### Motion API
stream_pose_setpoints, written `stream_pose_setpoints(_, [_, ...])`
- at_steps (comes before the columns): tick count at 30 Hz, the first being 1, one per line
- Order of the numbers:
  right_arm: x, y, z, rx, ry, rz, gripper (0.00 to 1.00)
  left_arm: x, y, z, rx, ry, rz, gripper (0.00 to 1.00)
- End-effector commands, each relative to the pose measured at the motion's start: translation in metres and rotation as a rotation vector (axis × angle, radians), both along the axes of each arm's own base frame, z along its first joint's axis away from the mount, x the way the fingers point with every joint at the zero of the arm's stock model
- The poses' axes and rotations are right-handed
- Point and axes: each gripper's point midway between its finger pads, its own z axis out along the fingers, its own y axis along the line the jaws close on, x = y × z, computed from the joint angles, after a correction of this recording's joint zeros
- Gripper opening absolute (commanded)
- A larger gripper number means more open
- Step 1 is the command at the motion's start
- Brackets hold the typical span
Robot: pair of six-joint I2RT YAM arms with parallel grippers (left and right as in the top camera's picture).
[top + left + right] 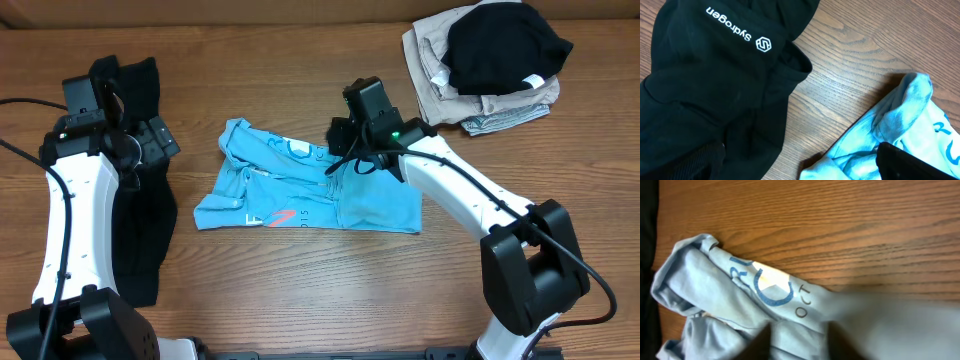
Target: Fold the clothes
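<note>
**Desk:** What sits closest to you?

**Me:** My two arm bases, at the near edge of the table. The left arm runs away from me up the left side, and its white link passes above a long black garment stretched out on the wood. It bends at the wrist, so the left gripper points mostly down, at the black garment.

**Desk:** Fingers?

**Me:** On the left wrist camera I see its fingers spread wide. One is over the black cloth and the other over the edge of the blue one. I have hold of nothing there. The garment's white logo shows beyond them.

**Desk:** And the shirt?

**Me:** The light blue shirt lies crumpled mid-table with its lettering up, just right of the black garment.

**Desk:** Right arm?

**Me:** The right arm reaches from the near right corner diagonally left and away from me. The right gripper hangs low at the shirt's far edge. That wrist view shows those fingers partly open, but I can't tell whether they pinch any cloth.

**Desk:** Anything beyond?

**Me:** In the far right corner there is a stack of folded clothes, beige below with a black piece on top.
</note>
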Motion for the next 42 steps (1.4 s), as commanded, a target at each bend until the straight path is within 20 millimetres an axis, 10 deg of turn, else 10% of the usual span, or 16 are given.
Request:
stream_pose_setpoints(1, [-0.007,0.001,0.001,-0.014,0.035,0.009,0.88,0.006,-0.003,0.008,0.007,-0.024,-0.03,1.0])
stream_pose_setpoints(8, [-0.045,-0.015,-0.021,-0.092,0.214,-0.027,0.93,0.005,-0.003,0.007,0.006,-0.02,-0.03,1.0])
stream_pose_setpoints(16, [-0.058,-0.017,-0.039,-0.228,0.201,-0.05,0.64,0.005,-0.003,0.008,0.004,-0.021,-0.032,1.0])
stream_pose_setpoints(25, [-0.068,-0.012,-0.08,-0.287,0.274,-0.024,0.53,0.005,-0.003,0.007,0.007,-0.019,-0.03,1.0])
stream_pose_setpoints(35, [-0.065,-0.01,-0.079,-0.28,0.264,-0.023,0.05,0.005,-0.003,0.007,0.007,-0.019,-0.03,1.0])
stream_pose_setpoints(42, [-0.064,0.011,-0.05,-0.264,0.255,0.02,0.04,0.005,-0.003,0.007,0.007,-0.019,-0.03,1.0])
